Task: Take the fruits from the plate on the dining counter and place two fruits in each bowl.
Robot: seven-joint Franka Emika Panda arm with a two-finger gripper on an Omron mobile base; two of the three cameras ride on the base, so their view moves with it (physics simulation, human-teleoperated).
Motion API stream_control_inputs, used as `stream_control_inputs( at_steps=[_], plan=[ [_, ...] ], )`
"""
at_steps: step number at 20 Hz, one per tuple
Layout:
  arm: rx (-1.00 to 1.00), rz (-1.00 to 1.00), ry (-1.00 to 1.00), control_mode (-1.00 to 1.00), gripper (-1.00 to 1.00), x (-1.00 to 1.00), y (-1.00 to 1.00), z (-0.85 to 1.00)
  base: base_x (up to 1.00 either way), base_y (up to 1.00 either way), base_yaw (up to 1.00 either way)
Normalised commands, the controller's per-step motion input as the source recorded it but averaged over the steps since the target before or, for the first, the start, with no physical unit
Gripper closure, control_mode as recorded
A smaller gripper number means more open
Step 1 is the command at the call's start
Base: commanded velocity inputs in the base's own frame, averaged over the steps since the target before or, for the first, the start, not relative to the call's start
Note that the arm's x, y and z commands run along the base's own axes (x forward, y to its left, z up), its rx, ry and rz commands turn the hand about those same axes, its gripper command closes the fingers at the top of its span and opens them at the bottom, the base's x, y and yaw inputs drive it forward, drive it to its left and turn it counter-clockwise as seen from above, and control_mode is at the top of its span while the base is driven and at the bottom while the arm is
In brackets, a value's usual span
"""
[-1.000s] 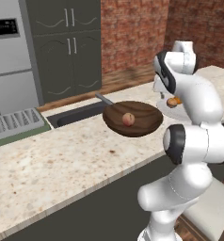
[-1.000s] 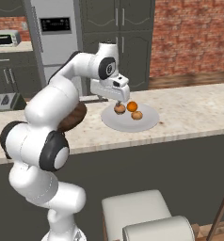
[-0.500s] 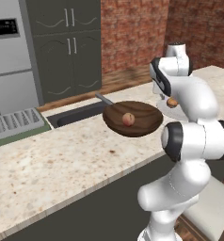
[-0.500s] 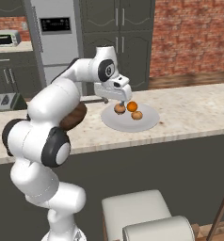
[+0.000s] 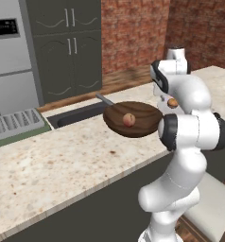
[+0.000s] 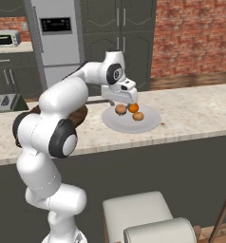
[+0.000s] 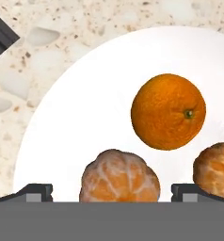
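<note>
Gripper (image 7: 112,193): hovering wide open, holding nothing, over plate (image 7: 85,122); peeled fruit (image 7: 119,175) sitting between fingertips, orange (image 7: 168,111) lying beyond.

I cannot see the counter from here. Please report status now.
Gripper open, low over plate, straddling a peeled fruit. One fruit in brown bowl. Nothing in the way.

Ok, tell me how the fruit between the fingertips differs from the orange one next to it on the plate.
The fruit between the fingertips looks peeled, pale tan-orange with whitish segment lines; the orange fruit has smooth, deep orange skin with a small green stem mark. The peeled one sits between the open gripper's fingertips; the orange one lies beyond them, to one side. Both are small, round and rest on the white plate.
</note>
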Motion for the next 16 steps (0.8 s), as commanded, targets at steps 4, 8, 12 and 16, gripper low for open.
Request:
stream_control_inputs(
  at_steps=[4, 8, 12, 16],
  plan=[
    [0.1, 0.01, 0.0, -1.0, -1.0, 0.0, 0.0, -0.19, 0.0, 0.0, 0.0],
    [0.09, 0.0, 0.0, -1.0, -1.0, -0.14, 0.0, -0.01, 0.0, 0.0, 0.0],
    [0.06, 0.0, -0.01, -1.0, -1.0, -0.23, 0.0, 0.02, 0.0, 0.0, 0.0],
    [0.01, 0.0, -0.02, -1.0, -1.0, -0.17, 0.0, 0.01, 0.0, 0.0, 0.0]
  ],
)
